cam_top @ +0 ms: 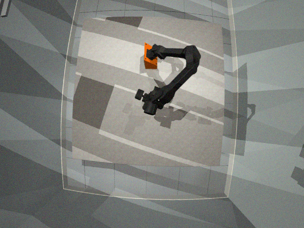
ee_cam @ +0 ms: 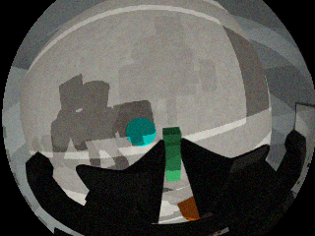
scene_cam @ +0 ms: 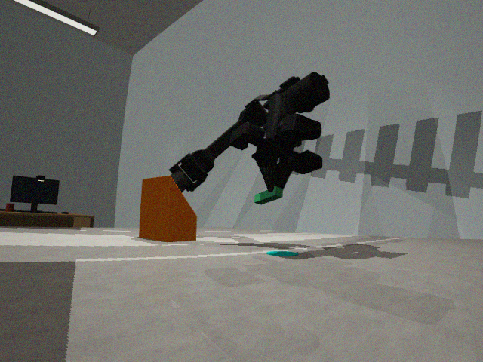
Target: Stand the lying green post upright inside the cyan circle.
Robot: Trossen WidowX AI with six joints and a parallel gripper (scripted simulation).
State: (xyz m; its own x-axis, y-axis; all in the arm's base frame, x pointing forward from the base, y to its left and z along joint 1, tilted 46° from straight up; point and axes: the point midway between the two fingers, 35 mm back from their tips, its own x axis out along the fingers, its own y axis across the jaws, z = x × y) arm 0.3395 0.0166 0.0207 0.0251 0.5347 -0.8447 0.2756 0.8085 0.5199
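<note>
The green post (scene_cam: 267, 195) (ee_cam: 172, 153) is held between the fingertips of my gripper (scene_cam: 276, 188) (ee_cam: 172, 144), which is shut on it. In the exterior view the post hangs high above the table, close to level with a slight tilt, its long side sticking out to the left of the fingers. The cyan circle (scene_cam: 282, 253) (ee_cam: 141, 132) lies flat on the table below. In the wrist view the circle is left of the post, partly in shadow. In the top view the arm hides the post, the fingertips and the circle.
The orange block (cam_top: 150, 64) (scene_cam: 167, 210) (ee_cam: 188, 208) stands at the arm's base. The arm (cam_top: 180, 78) bends out to the right and back over the table (cam_top: 147, 147). Shadows of the arm fall across the table top. A desk with a monitor (scene_cam: 35, 189) is far behind.
</note>
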